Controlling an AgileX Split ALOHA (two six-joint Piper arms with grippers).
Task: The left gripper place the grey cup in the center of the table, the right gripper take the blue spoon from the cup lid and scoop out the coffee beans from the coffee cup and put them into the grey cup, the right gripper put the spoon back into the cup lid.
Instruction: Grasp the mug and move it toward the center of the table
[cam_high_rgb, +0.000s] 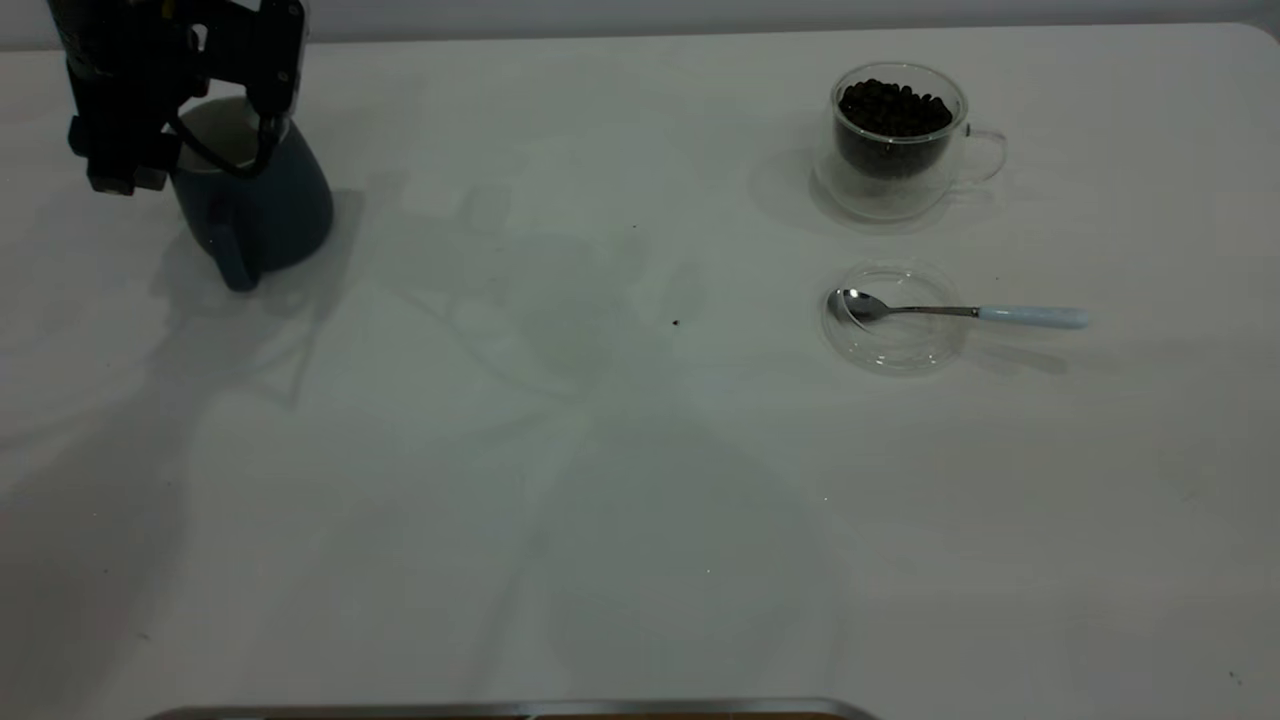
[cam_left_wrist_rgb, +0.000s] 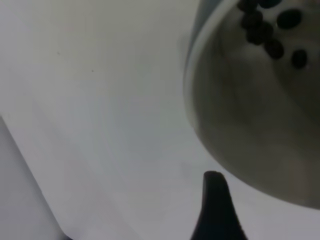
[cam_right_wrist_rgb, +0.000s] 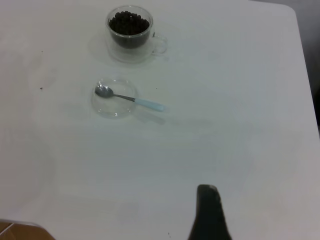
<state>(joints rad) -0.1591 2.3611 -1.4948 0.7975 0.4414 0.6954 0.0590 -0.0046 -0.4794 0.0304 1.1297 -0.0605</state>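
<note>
Three containers stand on the large plain white desk (cam_high_rgb: 600, 500). Nearest on the right side lies the small shallow round transparent cup lid (cam_high_rgb: 893, 317), holding the metal bowl of the small pale-blue-handled blue spoon (cam_high_rgb: 960, 312), whose handle juts over the rim toward the right edge. Just beyond it stands the clear double-walled glass coffee cup (cam_high_rgb: 900, 140), heaped with dark, nearly black coffee beans (cam_high_rgb: 893, 108). Far off at the back left sits the rounded dark slate blue-grey ceramic grey cup (cam_high_rgb: 255, 200), tilted, its white inside holding a few beans in the left wrist view. The left end effector (cam_high_rgb: 225, 130) is clamped on its rim, one finger inside, hiding much of the mouth. Only one dark fingertip (cam_right_wrist_rgb: 207, 210) of the right end effector shows, high above the near desk; whether it is open I cannot tell. No writing is legible.
</note>
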